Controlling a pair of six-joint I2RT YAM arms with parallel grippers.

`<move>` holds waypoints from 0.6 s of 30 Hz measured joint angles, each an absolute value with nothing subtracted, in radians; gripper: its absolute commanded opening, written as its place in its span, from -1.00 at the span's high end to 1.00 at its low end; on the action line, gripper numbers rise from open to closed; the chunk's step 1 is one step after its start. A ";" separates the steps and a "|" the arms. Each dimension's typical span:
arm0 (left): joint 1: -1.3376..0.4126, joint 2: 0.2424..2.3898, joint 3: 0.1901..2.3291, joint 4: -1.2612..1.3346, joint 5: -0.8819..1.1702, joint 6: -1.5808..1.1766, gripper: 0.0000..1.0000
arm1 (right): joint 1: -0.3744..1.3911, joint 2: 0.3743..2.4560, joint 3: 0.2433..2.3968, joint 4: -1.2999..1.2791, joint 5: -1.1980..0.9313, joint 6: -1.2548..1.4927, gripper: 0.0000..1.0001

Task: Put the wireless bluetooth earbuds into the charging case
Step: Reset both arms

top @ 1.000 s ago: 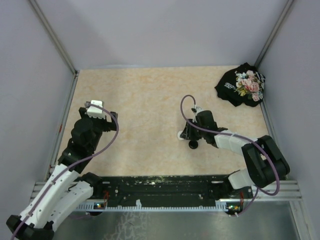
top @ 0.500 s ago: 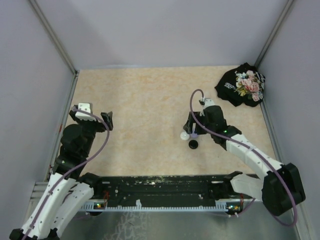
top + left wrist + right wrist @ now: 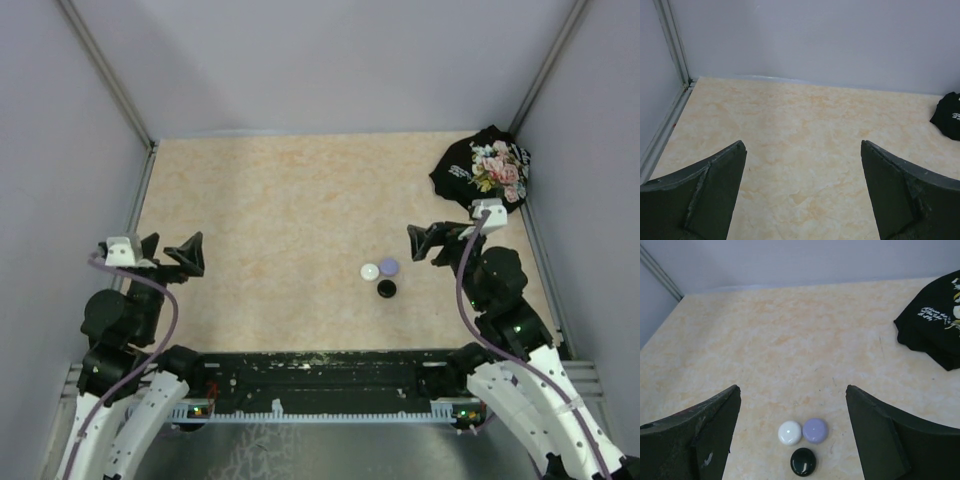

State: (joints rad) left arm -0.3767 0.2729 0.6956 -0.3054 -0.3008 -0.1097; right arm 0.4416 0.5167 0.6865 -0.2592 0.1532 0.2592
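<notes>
Two arms are raised high at the near edge, either side of the black base rail [image 3: 330, 375], neither touching anything on the table [image 3: 270, 200].

Left gripper [image 3: 170, 248]: near the left wall, fingers spread wide, nothing between them. Its wrist view shows only bare tabletop in the gap.

Right gripper [image 3: 432, 243]: right of centre, fingers also spread wide and holding nothing. It hangs above the table, well apart from the cases.

Three round cases are clustered mid-table, right of centre, and in the right wrist view they fall in the gap between the fingers. The black case [image 3: 387, 289] is nearest. Just behind it, side by side, are the white case [image 3: 370, 271] on the left and the lavender case [image 3: 389, 266] on the right. White and lavender touch in the right wrist view, and black sits against the seam between them. All three look closed, lids on.

Earbuds: can't make out any loose ones in any view. Can't tell whether they sit inside the cases.

Far right corner: crumpled black cloth [image 3: 485, 170] with a floral print, up against the right wall.
</notes>
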 measured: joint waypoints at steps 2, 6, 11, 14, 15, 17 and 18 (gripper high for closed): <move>-0.377 0.231 0.699 -0.324 -0.305 -0.121 -1.00 | 0.442 0.475 0.696 -0.282 0.178 0.239 -0.71; -0.377 0.154 0.696 -0.342 -0.314 -0.144 -1.00 | 0.442 0.409 0.695 -0.322 0.226 0.202 -0.71; -0.377 0.130 0.645 -0.345 -0.325 -0.159 -1.00 | 0.442 0.358 0.692 -0.327 0.235 0.183 -0.72; -0.377 0.130 0.624 -0.354 -0.327 -0.160 -1.00 | 0.442 0.356 0.690 -0.326 0.237 0.175 -0.73; -0.377 0.130 0.622 -0.358 -0.327 -0.160 -1.00 | 0.442 0.356 0.687 -0.325 0.237 0.174 -0.73; -0.377 0.130 0.620 -0.361 -0.330 -0.160 -1.00 | 0.442 0.356 0.682 -0.325 0.238 0.167 -0.73; -0.377 0.130 0.620 -0.361 -0.330 -0.160 -1.00 | 0.442 0.356 0.680 -0.327 0.237 0.165 -0.73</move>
State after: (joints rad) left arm -0.3767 0.1303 0.6205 -0.3607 -0.3302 -0.1600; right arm 0.4416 0.3557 0.6804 -0.3275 0.2375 0.1650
